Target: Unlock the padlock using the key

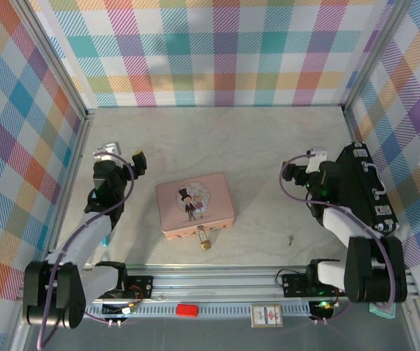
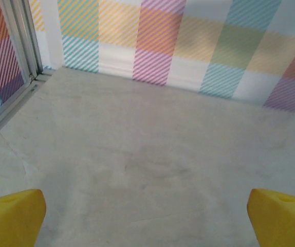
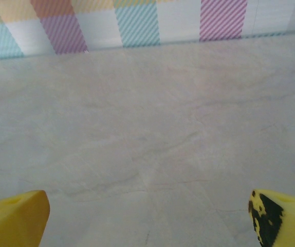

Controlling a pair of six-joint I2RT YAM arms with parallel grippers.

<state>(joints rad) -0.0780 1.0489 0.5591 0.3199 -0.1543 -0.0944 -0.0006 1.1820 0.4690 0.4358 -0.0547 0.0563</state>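
My left claw [image 2: 147, 218] and right claw [image 3: 147, 218] are spread, empty. I think I first grab the key [image 1: 290, 238], right of the pink tin [image 1: 195, 205].

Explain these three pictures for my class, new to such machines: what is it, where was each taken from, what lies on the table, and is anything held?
These are two robot arms bolted at the near edge of a table, each ending in a two-finger gripper. The overhead picture looks down from behind them. On the table sits a pink tin, a tiny padlock at its front edge, and a small key lying apart to the right. The other two pictures come from cameras on the wrists: the yellow tips in the bottom corners are the fingers of the left gripper and right gripper, both open, holding nothing.
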